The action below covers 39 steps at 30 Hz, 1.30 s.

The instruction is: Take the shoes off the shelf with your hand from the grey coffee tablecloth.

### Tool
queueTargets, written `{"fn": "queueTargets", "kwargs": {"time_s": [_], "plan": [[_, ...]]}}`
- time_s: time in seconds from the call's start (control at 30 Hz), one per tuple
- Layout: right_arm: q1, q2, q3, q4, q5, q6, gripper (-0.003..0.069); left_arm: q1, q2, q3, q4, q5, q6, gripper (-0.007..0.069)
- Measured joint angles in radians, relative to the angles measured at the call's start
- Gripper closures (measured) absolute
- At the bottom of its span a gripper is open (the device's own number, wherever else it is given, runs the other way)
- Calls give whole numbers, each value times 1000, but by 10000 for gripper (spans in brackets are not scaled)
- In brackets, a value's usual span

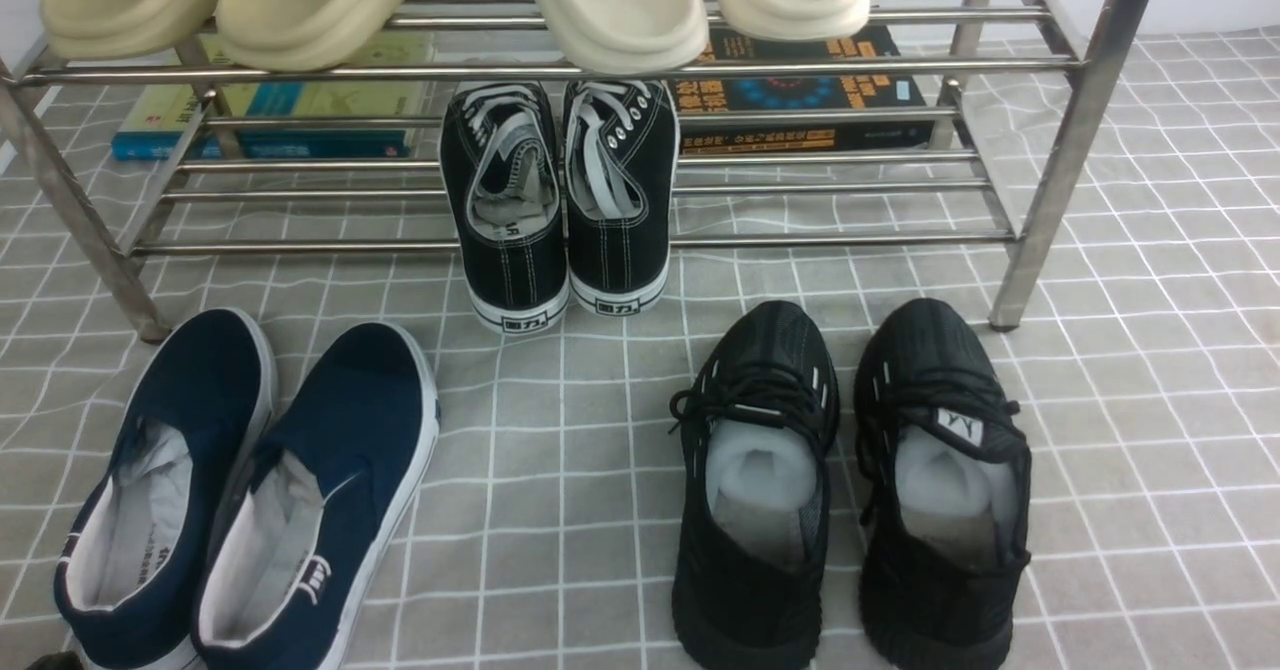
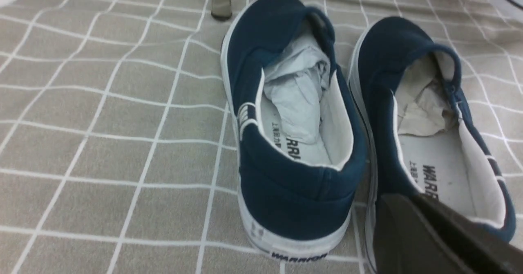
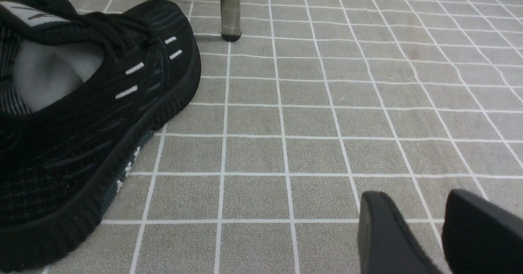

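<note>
The navy slip-on shoes [image 1: 250, 490] stand side by side on the grey grid tablecloth [image 1: 560, 450], in front of the steel shelf [image 1: 560, 72] and off it, near its left leg. In the left wrist view both shoes [image 2: 286, 176] show heels first, with "WARRIOR" on the insoles and paper stuffed inside. My left gripper [image 2: 412, 208] is just behind the heel of one shoe, its fingers pressed together and holding nothing. My right gripper [image 3: 421, 200] hovers low over bare cloth, slightly open and empty. Neither arm shows clearly in the front view.
Black lace-up sneakers [image 1: 555, 200] sit on the shelf's lower tier. Beige slippers [image 1: 450, 0] lie on the top tier. Books [image 1: 270, 120] lie under the shelf. All-black knit trainers [image 1: 850, 480] stand on the cloth at the right, beside my right gripper [image 3: 81, 122].
</note>
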Motion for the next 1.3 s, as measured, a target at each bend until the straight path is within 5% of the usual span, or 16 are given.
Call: {"fn": "queueTargets", "kwargs": {"time_s": [1.3], "plan": [[0,0,0,0,0,1,420,0,0,2,-1,-6,0,550]]}}
